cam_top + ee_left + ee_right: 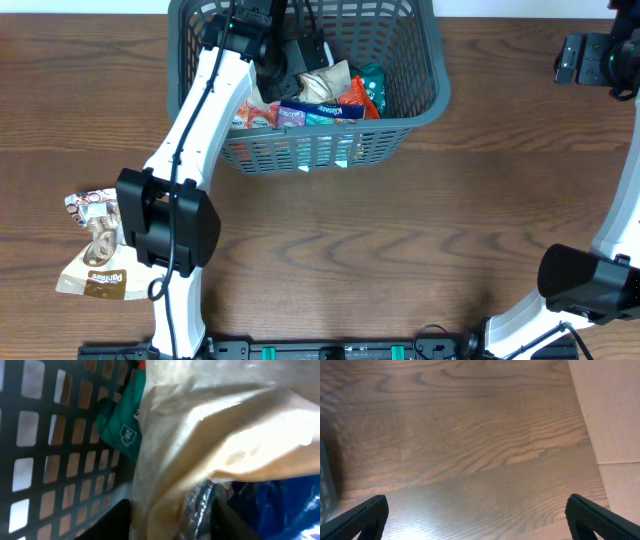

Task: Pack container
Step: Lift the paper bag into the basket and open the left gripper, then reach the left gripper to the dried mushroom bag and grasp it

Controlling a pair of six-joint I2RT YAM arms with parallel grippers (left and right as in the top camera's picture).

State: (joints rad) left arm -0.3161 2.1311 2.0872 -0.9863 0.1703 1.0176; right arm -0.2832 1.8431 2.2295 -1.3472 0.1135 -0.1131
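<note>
Left gripper [172, 522] sits deep in the large dark grey lattice-sided plastic basket [330, 127], far centre of the table. A beige crinkly packet [225, 435] lies between its fingers; grip unclear. Right gripper [477, 515] is spread wide, idle. Release low, then lift straight out. One basket; outside it, one silver-brown packet [92, 210]; those inside overlap, uncountable.

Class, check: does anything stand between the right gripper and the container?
Nothing visible does. Overhead, only bare wooden table separates the right gripper from the container; the right wrist view shows bare wood ahead of its open jaws.
</note>
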